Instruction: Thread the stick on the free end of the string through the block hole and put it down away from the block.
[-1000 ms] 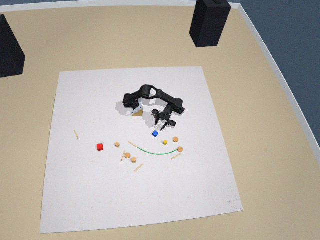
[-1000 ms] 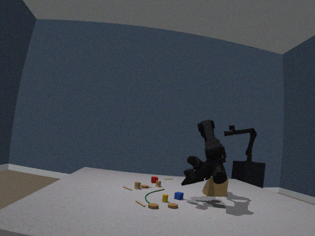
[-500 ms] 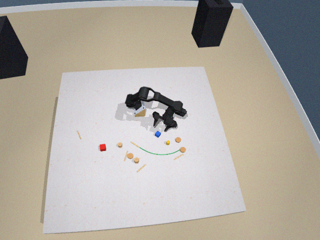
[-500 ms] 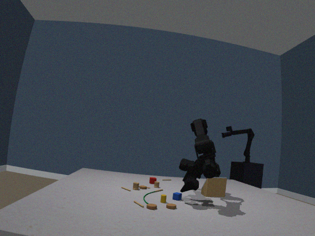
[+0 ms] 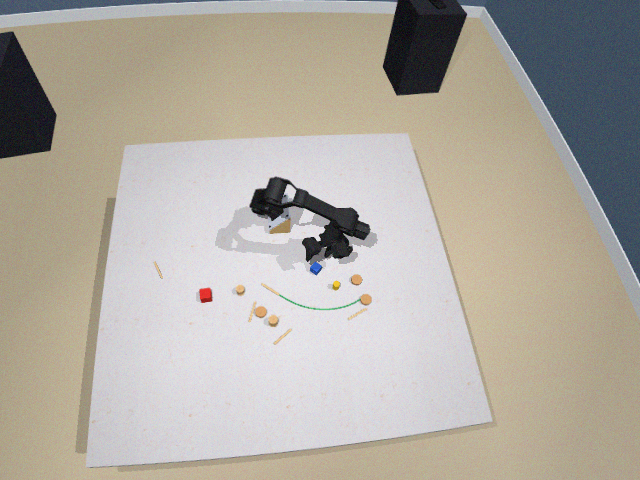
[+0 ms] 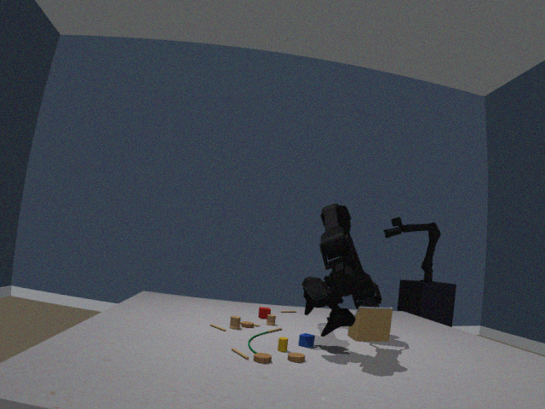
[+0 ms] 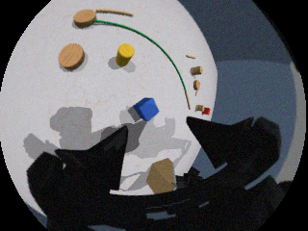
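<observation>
The wooden block [image 5: 280,225] [image 6: 372,324] [image 7: 161,175] stands on the white mat, partly hidden under my arm. The green string [image 5: 320,308] [image 6: 253,338] [image 7: 161,41] runs from a round wooden button [image 5: 366,298] [image 6: 262,358] [image 7: 84,17] to the thin stick [image 5: 269,288] [image 6: 273,329] [image 7: 188,99], which lies flat on the mat. My gripper [image 5: 321,256] [image 6: 323,317] [image 7: 158,123] is open wide and empty. It hangs low between the block and a blue cube [image 5: 315,268] [image 6: 306,339] [image 7: 146,110], well short of the stick.
A yellow cylinder [image 5: 336,284] [image 7: 125,53], a second button [image 5: 356,279] [image 7: 71,56], a red cube [image 5: 205,295] [image 6: 264,312] and more buttons [image 5: 261,311] lie nearby. Loose sticks [image 5: 282,336] [image 5: 157,269] [image 5: 357,313] are scattered about. Black boxes [image 5: 421,43] stand at the table's back.
</observation>
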Controlling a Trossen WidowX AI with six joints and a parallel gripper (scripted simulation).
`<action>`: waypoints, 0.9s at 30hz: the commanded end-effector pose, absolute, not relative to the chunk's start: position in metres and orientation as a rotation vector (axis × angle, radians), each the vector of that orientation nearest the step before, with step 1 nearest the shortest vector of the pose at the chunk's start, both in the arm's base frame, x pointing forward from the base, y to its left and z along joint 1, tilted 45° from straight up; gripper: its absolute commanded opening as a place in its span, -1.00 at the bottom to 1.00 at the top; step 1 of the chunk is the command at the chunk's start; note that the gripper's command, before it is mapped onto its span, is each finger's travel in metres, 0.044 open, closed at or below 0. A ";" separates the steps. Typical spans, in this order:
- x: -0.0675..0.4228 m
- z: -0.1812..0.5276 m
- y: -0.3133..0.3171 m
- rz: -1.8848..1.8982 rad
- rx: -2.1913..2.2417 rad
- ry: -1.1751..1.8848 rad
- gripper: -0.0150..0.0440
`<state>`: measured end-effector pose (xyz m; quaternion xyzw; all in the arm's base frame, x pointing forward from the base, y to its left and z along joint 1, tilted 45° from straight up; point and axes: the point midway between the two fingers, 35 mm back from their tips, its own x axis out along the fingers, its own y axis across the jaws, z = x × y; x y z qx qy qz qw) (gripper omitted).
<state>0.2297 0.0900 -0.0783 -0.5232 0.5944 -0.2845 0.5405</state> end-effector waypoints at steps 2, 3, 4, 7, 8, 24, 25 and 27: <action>0.239 -0.071 0.083 0.016 -1.538 1.825 1.00; 0.239 -0.071 0.082 0.067 -1.556 1.839 1.00; 0.240 -0.071 0.082 0.119 -1.574 1.851 1.00; 0.242 -0.070 0.081 0.279 -1.629 1.878 1.00; 0.242 -0.070 0.081 0.333 -1.647 1.883 1.00; 0.254 -0.064 0.078 1.178 -1.905 1.772 1.00; 0.254 -0.064 0.078 1.178 -1.905 1.772 1.00; 0.254 -0.064 0.078 1.178 -1.905 1.772 1.00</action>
